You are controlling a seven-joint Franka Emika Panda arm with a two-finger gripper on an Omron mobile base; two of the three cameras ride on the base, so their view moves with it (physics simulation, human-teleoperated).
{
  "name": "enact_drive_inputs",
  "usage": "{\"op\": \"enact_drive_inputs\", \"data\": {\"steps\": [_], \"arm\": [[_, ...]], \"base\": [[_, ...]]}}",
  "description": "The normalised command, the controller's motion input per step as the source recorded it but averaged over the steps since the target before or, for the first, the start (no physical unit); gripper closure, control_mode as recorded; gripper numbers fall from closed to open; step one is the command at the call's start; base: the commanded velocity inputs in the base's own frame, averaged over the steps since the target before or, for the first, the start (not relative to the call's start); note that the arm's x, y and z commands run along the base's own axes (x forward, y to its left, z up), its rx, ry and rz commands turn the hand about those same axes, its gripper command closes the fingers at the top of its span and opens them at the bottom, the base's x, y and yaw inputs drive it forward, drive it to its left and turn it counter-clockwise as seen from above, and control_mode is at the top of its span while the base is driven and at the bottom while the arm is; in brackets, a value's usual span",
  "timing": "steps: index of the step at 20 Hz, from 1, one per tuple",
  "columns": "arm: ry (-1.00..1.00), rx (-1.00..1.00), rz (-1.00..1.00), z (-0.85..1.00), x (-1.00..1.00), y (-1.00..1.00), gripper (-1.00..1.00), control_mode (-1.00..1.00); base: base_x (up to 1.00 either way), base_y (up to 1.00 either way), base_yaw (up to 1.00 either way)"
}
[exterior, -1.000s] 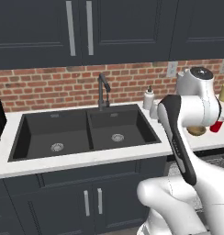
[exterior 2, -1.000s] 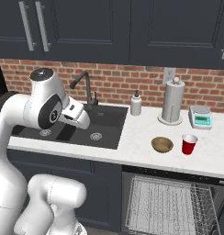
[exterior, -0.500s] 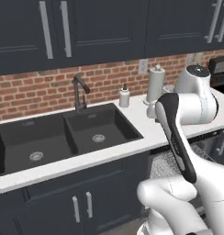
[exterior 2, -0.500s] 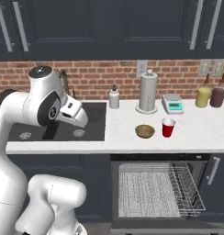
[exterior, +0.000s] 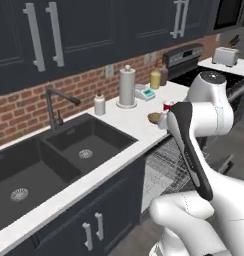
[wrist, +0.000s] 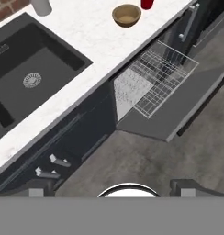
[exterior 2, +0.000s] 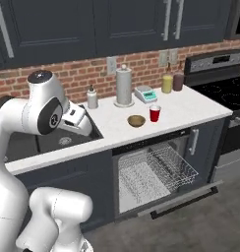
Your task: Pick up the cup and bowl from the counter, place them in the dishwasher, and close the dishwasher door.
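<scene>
I see the gripper (wrist: 111, 186) spread wide, holding nothing. The red cup (exterior 2: 155, 113) and wooden bowl (exterior 2: 136, 120) sit side by side on the counter (exterior 2: 181, 110) above the dishwasher's (exterior 2: 156, 170) lowered door (exterior 2: 183, 198).

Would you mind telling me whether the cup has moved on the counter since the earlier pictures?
No. The cup stands right of the bowl, before the paper-towel roll, as earlier; the base drove, shifting the view.
</scene>
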Motion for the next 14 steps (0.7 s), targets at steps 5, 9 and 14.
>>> {"op": "enact_drive_inputs", "data": {"steps": [5, 9, 14], "arm": [[0.00, 0.00, 0.00, 0.00, 0.00, 0.00, -1.00, 1.00], [0.00, 0.00, 0.00, 0.00, 0.00, 0.00, -1.00, 1.00], [0.00, 0.00, 0.00, 0.00, 0.00, 0.00, -1.00, 1.00]], "base": [[-0.23, 0.40, -0.66], [0.00, 0.00, -0.55], [0.00, 0.04, -0.41]]}}
